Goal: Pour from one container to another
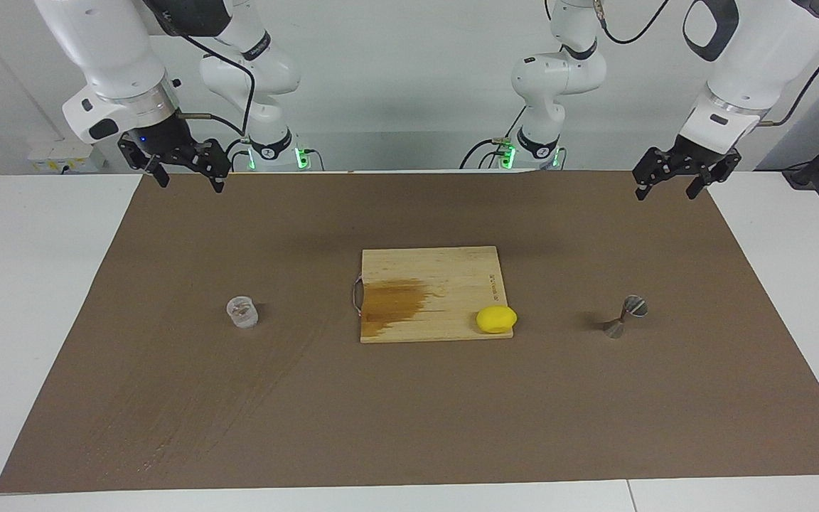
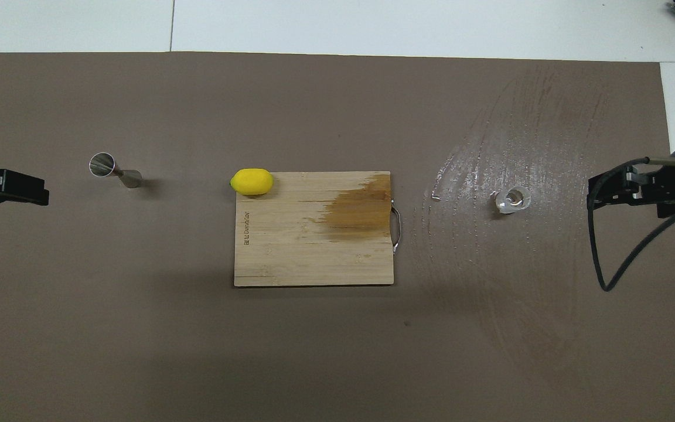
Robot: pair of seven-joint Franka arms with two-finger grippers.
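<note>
Glass cup (image 1: 242, 312) upright on the brown mat (image 1: 409, 427), toward the right arm's end of the table, well apart from everything else. Steel jigger (image 1: 626, 316) standing on the mat toward the left arm's end, narrow waist showing, leaning a touch in both views. Between them, cutting board (image 1: 431, 274) with a dark wet-looking stain near its metal handle (image 1: 357, 295), and a yellow lemon (image 1: 496, 319) at the board's corner on the jigger's side, at the edge farther from the robots. Right gripper (image 1: 186, 165) up in the air over the mat's edge at the robots' end, fingers spread, nothing between them. Left gripper (image 1: 669, 183) likewise raised over the mat's edge at its own end, fingers apart, holding nothing. Right arm waiting, left arm moving, neither touching cup nor jigger. Faint curved streaks across the mat around the cup. Something pale inside the cup, too small to tell what.
</note>
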